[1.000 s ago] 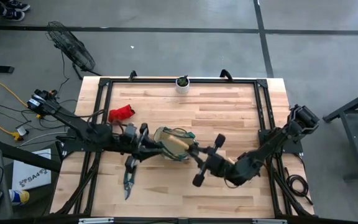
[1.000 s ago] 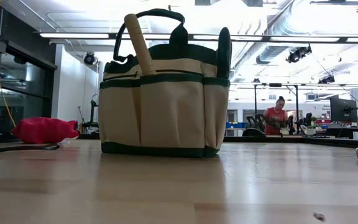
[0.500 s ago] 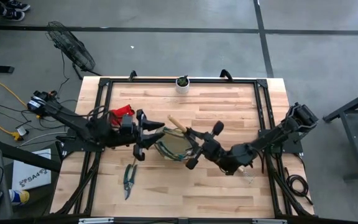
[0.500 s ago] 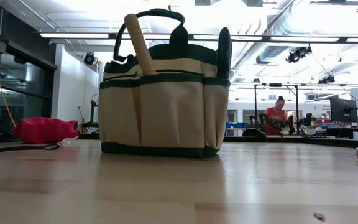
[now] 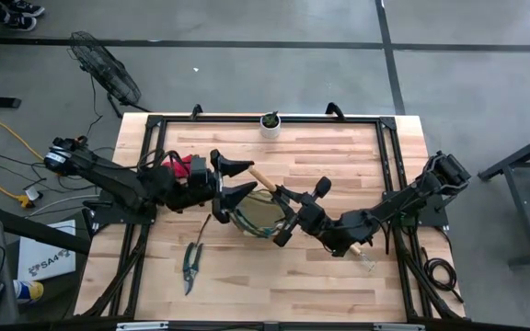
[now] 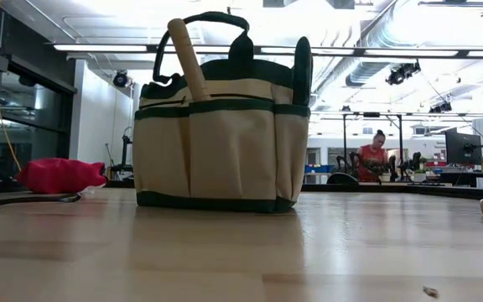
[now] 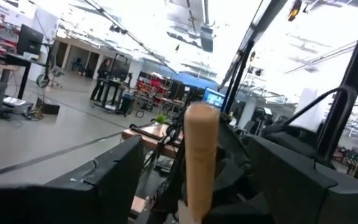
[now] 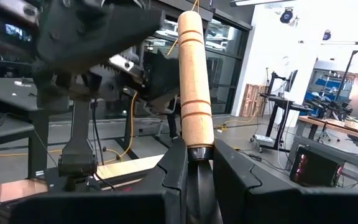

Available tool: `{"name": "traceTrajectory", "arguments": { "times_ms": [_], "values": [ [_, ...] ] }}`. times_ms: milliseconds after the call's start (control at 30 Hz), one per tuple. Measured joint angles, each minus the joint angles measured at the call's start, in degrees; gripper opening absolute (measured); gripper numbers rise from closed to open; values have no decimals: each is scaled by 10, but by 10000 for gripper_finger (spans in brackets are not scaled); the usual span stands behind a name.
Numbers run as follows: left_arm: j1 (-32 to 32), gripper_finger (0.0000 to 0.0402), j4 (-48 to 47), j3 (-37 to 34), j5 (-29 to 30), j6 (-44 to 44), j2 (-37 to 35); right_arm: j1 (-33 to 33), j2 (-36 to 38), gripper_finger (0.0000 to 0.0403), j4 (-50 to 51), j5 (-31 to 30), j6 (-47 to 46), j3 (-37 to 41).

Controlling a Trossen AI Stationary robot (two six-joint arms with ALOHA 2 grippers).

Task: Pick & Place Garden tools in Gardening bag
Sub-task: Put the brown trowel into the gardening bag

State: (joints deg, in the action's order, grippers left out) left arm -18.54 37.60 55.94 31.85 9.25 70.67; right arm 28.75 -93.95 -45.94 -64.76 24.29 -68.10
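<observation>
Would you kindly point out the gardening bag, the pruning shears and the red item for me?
gardening bag point(image 6: 216, 155): low view, on its tan front panel.
pruning shears point(image 5: 190, 267): high view, mid-length, near the pivot.
red item point(image 6: 57, 174): low view, on its middle.

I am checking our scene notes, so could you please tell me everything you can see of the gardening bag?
The gardening bag is a small round tote of tan cloth with dark green trim at rim and base, green handles arching over it, and stitched outer pockets. It stands upright near the middle of the wooden table. A wooden tool handle leans out of its top. From above, the left pincer and right pincer sit at its rim on opposite sides.
</observation>
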Motion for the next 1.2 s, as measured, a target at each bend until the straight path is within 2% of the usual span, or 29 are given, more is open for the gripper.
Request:
{"name": "traceTrajectory", "arguments": {
  "times_ms": [433, 833, 1200],
  "values": [
    [2, 285, 0, 7, 7, 0, 0, 0, 0, 42, 7, 2, 0, 0],
    [2, 212, -2, 7, -1, 17, 7, 0, 0, 42, 7, 3, 0, 0],
    [2, 177, 4, 7, 0, 31, 16, 0, 0, 45, 8, 3, 0, 0]
  ]
}}
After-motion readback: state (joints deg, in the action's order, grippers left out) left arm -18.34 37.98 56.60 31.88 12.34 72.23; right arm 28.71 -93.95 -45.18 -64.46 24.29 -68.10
